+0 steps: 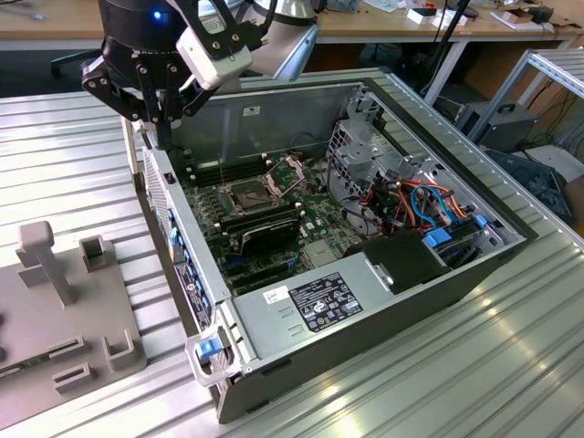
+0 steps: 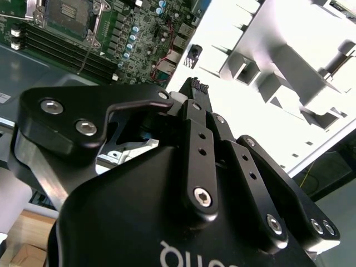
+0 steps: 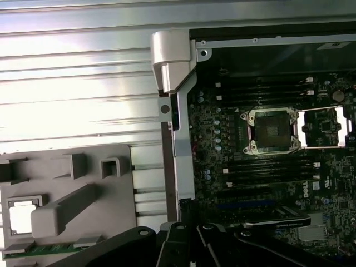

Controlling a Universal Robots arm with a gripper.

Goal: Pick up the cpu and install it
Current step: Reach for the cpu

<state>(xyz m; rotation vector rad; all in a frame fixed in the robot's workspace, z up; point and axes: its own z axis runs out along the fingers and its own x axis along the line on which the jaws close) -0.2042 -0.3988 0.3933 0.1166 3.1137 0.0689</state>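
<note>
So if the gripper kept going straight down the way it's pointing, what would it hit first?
Probably the top edge of the case wall: the gripper hangs right over it in the exterior view. Depth is unclear, so it could slip just inside instead, onto the motherboard.

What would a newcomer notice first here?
The open computer case sits mid-picture in the exterior view, its socket uncovered. The black gripper hangs over its corner on the exterior view's left. In the first wrist view the cpu lies in a grey tray beside the case.
</note>
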